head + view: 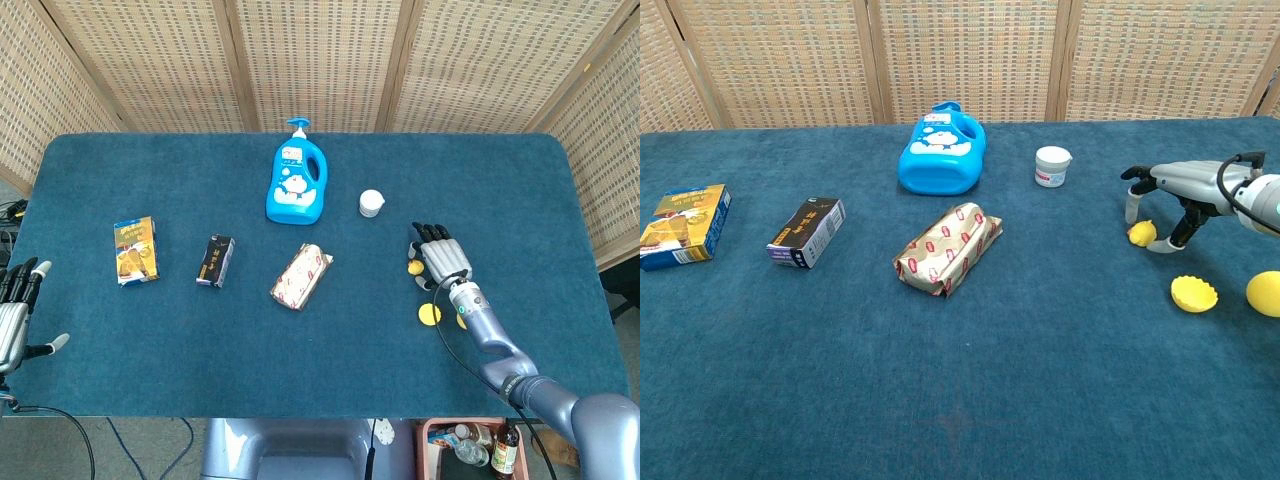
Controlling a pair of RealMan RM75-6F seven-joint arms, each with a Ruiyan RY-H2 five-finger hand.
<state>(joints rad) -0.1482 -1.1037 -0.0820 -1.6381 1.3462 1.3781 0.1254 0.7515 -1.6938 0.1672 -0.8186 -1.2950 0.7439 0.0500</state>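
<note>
While spread, right hand [1175, 195] fingers [1132, 208] straddle small yellow piece [1141, 233].

No text could be read on any item. The blue bottle [943, 155] near the table's far edge carried a cartoon-character label with illegible lettering. The yellow-and-blue box [685, 226] by the left edge, the dark box [807, 232] and the red-patterned wrapped packet [947, 248] bore print too small to resolve.
</note>
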